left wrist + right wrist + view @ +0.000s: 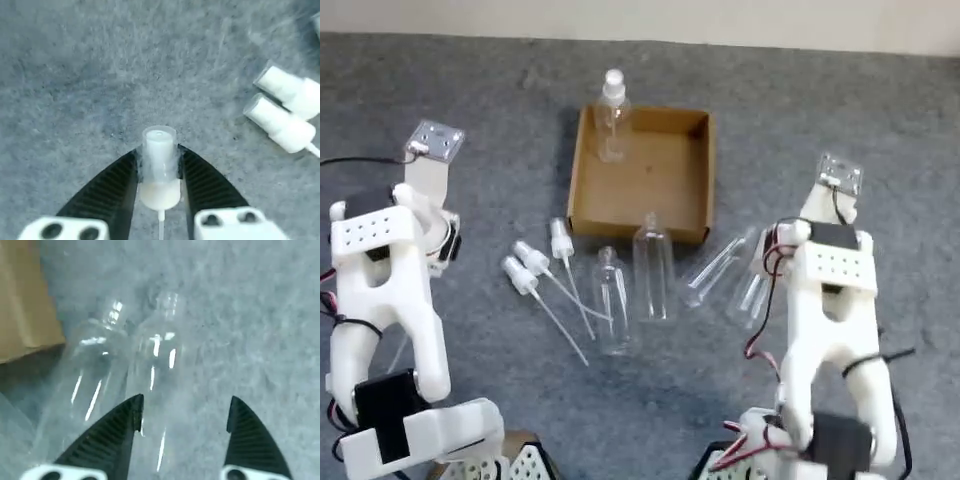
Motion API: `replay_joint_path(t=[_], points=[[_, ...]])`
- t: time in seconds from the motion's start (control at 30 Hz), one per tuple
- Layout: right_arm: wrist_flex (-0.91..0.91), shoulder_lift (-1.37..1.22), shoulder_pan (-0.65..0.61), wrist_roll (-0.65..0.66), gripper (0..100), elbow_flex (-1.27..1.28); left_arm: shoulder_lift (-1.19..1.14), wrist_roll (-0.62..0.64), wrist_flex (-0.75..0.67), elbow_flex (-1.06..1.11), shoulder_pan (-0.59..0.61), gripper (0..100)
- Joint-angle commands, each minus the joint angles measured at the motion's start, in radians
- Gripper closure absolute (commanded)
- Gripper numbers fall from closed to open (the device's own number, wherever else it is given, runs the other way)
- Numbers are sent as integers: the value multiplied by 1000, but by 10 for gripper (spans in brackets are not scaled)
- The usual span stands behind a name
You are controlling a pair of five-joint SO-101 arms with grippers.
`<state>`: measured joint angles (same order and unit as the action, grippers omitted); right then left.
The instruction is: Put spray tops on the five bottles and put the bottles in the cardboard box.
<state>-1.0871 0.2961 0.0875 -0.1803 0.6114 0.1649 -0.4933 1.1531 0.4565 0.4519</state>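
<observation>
My left gripper (pixel 159 155) is shut on a white spray top (pixel 159 170), held just above the grey carpet. Two more spray tops (pixel 286 107) lie close beside it. Three loose tops (pixel 532 258) with long tubes lie left of the clear bottles (pixel 652 265). One capped bottle (pixel 612 112) stands in the cardboard box (pixel 698 190). My right gripper (pixel 185 407) hangs open over two clear bottles (pixel 160 350) lying side by side near the box corner (pixel 25 300). These two bottles (pixel 735 270) lie right of the box's front.
The left arm (pixel 385 290) and right arm (pixel 830 300) stand at the table's front corners. Open grey carpet (pixel 500 110) lies left of the box and behind it.
</observation>
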Motion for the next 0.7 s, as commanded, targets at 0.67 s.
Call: replay_joint_path(t=[0.67], points=[[117, -344, 257, 845, 995, -116, 7, -44, -28, 16, -18, 996]])
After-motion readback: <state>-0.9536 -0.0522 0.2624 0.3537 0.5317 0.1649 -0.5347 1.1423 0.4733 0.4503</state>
